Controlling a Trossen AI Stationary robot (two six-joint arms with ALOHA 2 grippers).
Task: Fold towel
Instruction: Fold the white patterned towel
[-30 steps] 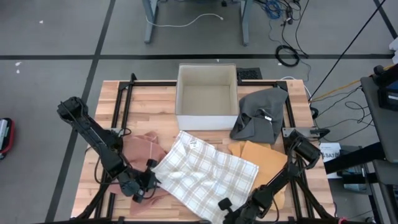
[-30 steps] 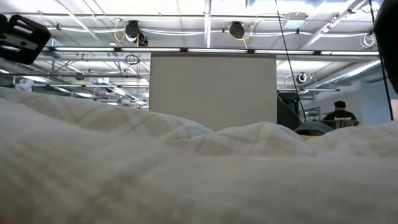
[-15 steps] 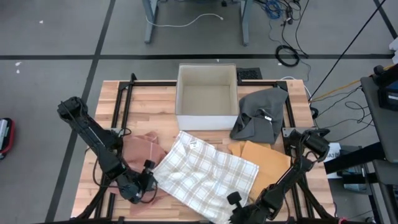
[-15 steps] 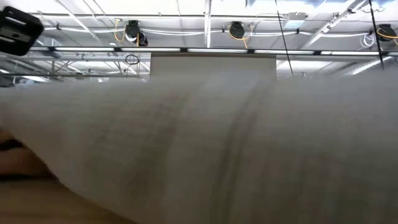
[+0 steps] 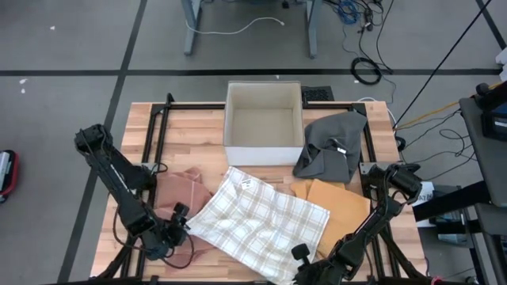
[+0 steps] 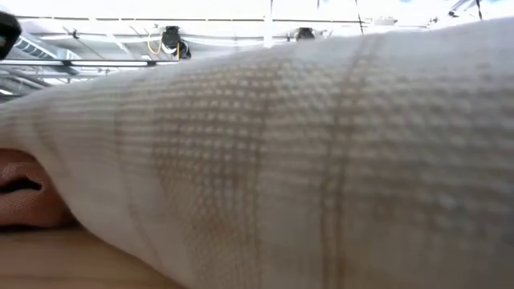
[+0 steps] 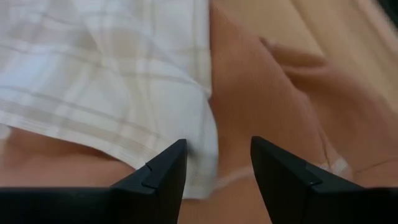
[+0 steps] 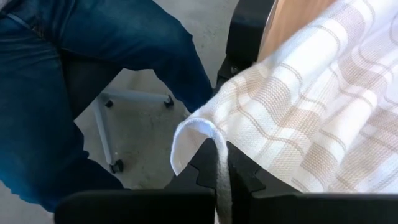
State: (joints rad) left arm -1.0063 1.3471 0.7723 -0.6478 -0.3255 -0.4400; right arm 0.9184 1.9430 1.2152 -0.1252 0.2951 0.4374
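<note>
- Covering the wooden tabletop (image 5: 190,127)'s front middle: plaid towel (image 5: 257,222), over pink cloth (image 5: 178,190).
- White box (image 5: 264,123) at rear edge, empty.
- Left gripper (image 5: 176,229): jaws apart at the towel's left corner.
- Right gripper (image 5: 303,257): clamped on towel's front corner, a person's jeans (image 8: 74,74) beyond.

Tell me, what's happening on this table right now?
A two-armed robot is working on a checked towel spread over the wooden table. The right gripper has its fingers pinched on the towel's near edge at the front of the table. The left gripper sits open by the towel's left corner, above a pink cloth, gripping nothing. No fold shows yet.
</note>
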